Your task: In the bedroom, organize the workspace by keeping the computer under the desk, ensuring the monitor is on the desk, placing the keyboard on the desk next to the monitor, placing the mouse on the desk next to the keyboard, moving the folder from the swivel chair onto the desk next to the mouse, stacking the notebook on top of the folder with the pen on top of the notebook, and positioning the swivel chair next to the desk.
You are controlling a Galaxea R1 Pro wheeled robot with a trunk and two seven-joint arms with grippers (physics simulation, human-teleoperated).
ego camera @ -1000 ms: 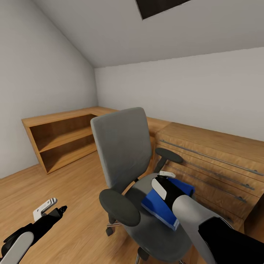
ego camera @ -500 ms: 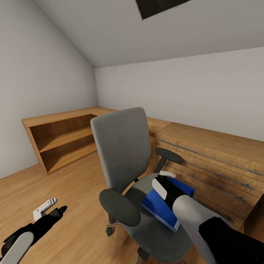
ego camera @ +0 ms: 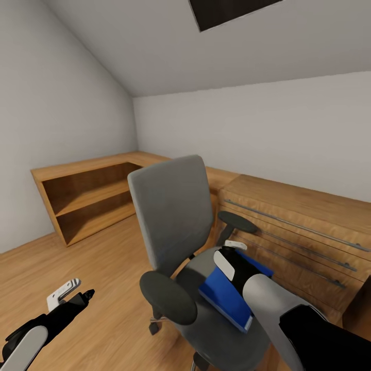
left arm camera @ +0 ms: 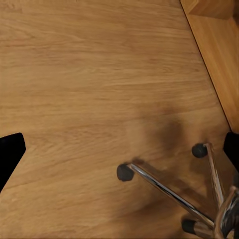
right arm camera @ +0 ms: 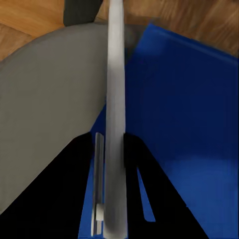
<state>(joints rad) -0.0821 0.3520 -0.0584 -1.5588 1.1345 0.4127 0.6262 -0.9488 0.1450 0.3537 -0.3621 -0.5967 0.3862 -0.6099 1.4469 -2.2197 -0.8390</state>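
Observation:
The swivel chair (ego camera: 172, 206), grey with black armrests, stands in front of me with its back turned toward the left. The blue folder (ego camera: 226, 299) lies on the seat, and my right gripper (ego camera: 234, 247) is shut on a silver-grey pen above it. Along the right wrist, the folder (right arm camera: 189, 114) shows its broad blue face, with the pen pinched in the right gripper (right arm camera: 113, 149) over the grey seat (right arm camera: 50, 99). My left gripper (ego camera: 72, 293) hangs low at the left, open and empty. Under the left gripper (left arm camera: 121, 149) are the floor and the chair's chrome base (left arm camera: 164, 186).
A low wooden shelf unit (ego camera: 82, 196) runs along the left wall into the corner. A wooden drawer chest with metal rails (ego camera: 299, 232) stands right behind the chair. Bare wood floor (ego camera: 103, 257) lies between me and the shelves.
The whole picture has shifted a little, so the camera moved. The folder still lies on the seat. The left arm is unchanged.

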